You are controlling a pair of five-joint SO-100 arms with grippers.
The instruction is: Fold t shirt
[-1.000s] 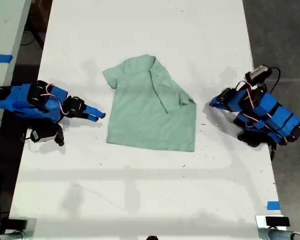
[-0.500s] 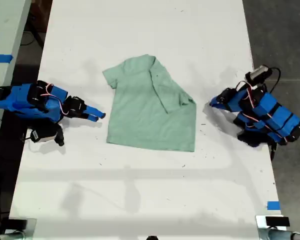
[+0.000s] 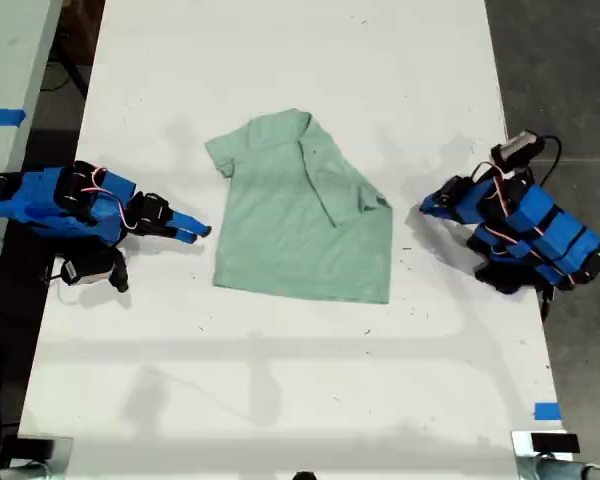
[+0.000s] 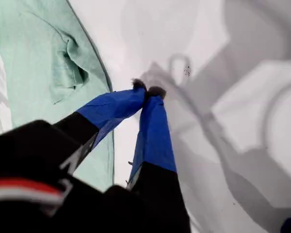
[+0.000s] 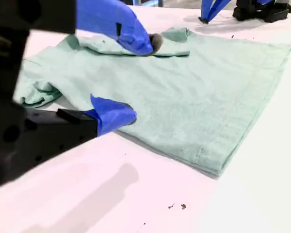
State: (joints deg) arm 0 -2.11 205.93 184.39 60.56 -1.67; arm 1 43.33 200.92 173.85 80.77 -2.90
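The pale mint-green t shirt (image 3: 305,215) lies flat mid-table, with one sleeve folded in over its body on the exterior view's right. My first gripper (image 3: 424,208) rests on the bare table just off that side of the t shirt (image 4: 39,58). In its wrist view my first gripper (image 4: 148,90) is shut with nothing in it, tips down on the table. My second gripper (image 3: 196,233) sits at the exterior view's left, a short gap from the shirt's edge. It stands open and empty, my second gripper (image 5: 138,80) facing across the t shirt (image 5: 184,92).
The white table (image 3: 300,380) runs well past the shirt toward the near and far edges. Blue tape (image 3: 546,411) marks its edge at the exterior view's lower right. Another table (image 3: 10,60) stands beyond a gap at the exterior view's left.
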